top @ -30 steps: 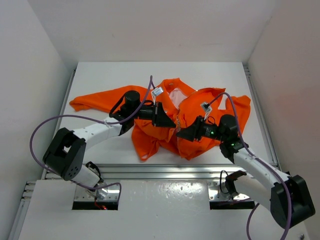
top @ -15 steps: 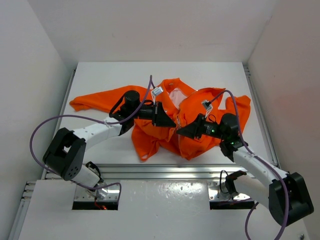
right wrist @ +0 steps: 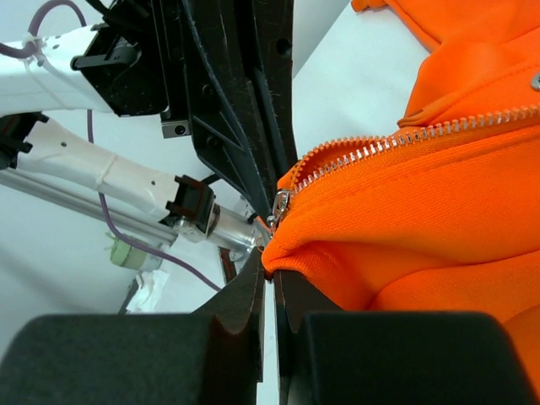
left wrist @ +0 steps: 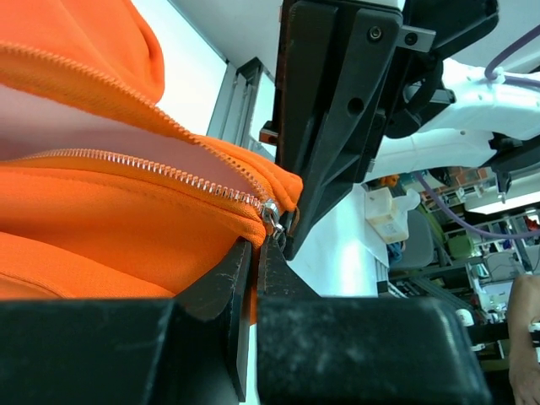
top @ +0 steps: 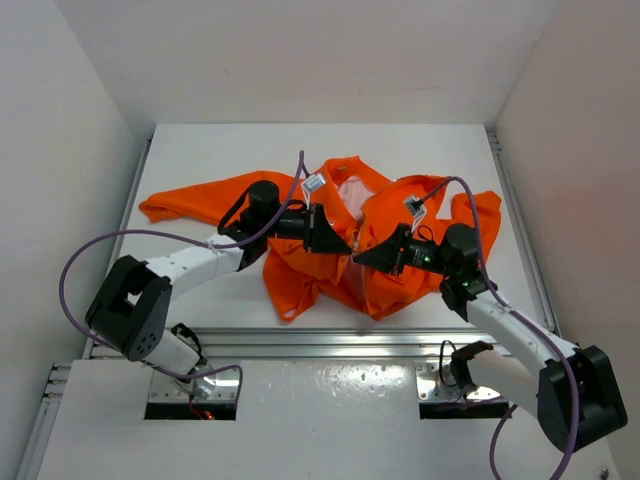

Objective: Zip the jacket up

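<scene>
The orange jacket (top: 310, 275) lies crumpled on the white table (top: 220, 150), its pale lining (top: 352, 190) showing near the collar. My left gripper (top: 338, 240) and right gripper (top: 366, 256) meet tip to tip at the bottom of the front opening. In the left wrist view my left gripper (left wrist: 256, 246) is shut on the jacket's (left wrist: 110, 219) hem just under the metal slider (left wrist: 272, 211); the zipper teeth (left wrist: 152, 164) run apart above it. In the right wrist view my right gripper (right wrist: 271, 263) is shut on the opposite hem of the jacket (right wrist: 422, 202), below the slider (right wrist: 281, 202).
A metal rail (top: 320, 340) runs along the table's near edge. White walls close in on both sides and at the back. Purple cables (top: 90, 250) loop off both arms. One sleeve (top: 190, 200) stretches to the left.
My right gripper has shut on the jacket's hem and edged a little up. The left gripper has kept its hold and place.
</scene>
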